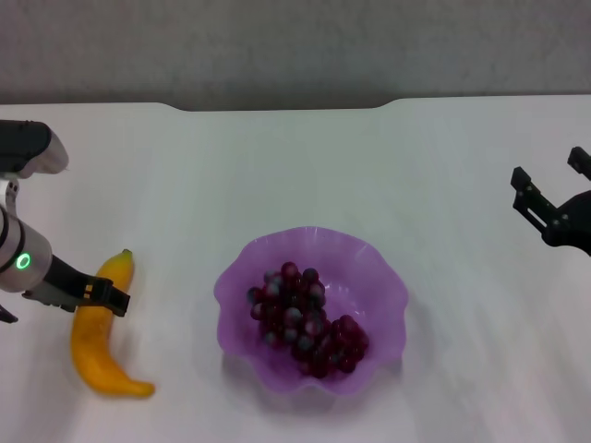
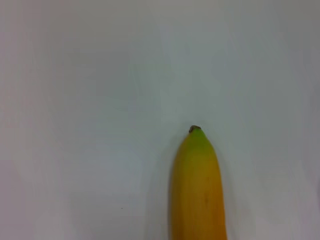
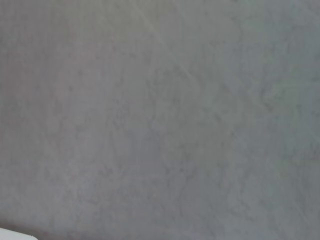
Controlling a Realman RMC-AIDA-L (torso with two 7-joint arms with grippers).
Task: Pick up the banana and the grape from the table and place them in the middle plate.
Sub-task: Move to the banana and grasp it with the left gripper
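The banana (image 1: 103,346) lies on the white table (image 1: 305,166) at the front left, its green tip pointing to the back. Its tip end also shows in the left wrist view (image 2: 197,190). My left gripper (image 1: 106,297) reaches in from the left and sits across the banana's upper half. The grape bunch (image 1: 305,318) lies inside the purple scalloped middle plate (image 1: 242,268) at the front centre. My right gripper (image 1: 551,185) is open and empty, held above the table at the far right, well away from the plate.
The table's far edge (image 1: 295,103) runs along the back, with a grey wall behind it. The right wrist view shows only a plain grey surface.
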